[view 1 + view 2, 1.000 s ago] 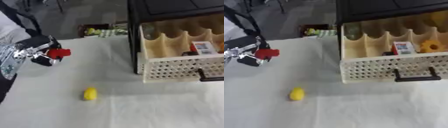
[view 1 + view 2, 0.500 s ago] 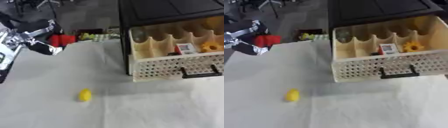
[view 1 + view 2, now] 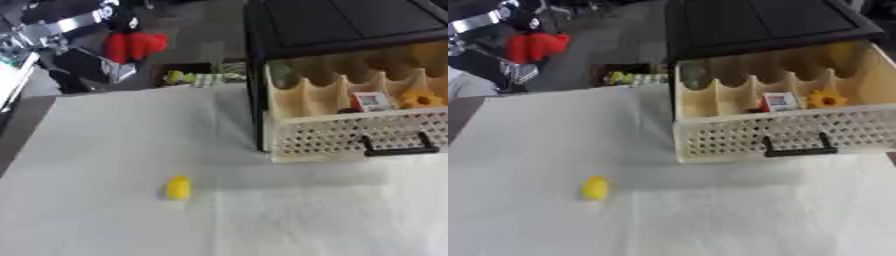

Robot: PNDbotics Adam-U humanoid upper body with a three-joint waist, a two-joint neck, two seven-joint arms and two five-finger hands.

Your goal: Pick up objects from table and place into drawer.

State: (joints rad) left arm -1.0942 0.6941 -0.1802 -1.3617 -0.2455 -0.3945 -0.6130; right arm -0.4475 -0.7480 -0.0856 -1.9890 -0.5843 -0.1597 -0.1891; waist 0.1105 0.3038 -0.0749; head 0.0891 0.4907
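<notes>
A white-covered table (image 3: 105, 150) fills the lower part of both eye views. At the right stands a black cabinet (image 3: 341, 25) with its cream perforated drawer (image 3: 324, 142) pulled open toward the robot, a black handle (image 3: 398, 148) on its front. Inside the divided drawer lie a small red-and-white box (image 3: 371, 100) and an orange flower-shaped object (image 3: 418, 98).

The robot's left hand (image 3: 87, 30) is raised at the upper left, beyond the table's far edge, with its fingers curled round a red object (image 3: 133, 45) that it carries in the air. The right hand shows in neither view. A small yellow object (image 3: 178, 186) lies alone on the cloth, well apart from the drawer and not yet picked up.

What could go wrong: the red object is well apart from the drawer and must cross the table toward the right. Carried too low, it could strike the drawer's front wall or its scalloped dividers; released too early, it would drop onto the cloth or off the far edge. The black cabinet top overhangs the back compartments, so an approach from behind may snag.

Compared with a second ago, the left hand has lifted the red object up and away from the cloth, from beside the table's left edge to high in the upper left. The whole picture has also shifted, so the camera has moved; the yellow object and drawer contents appear unchanged.
</notes>
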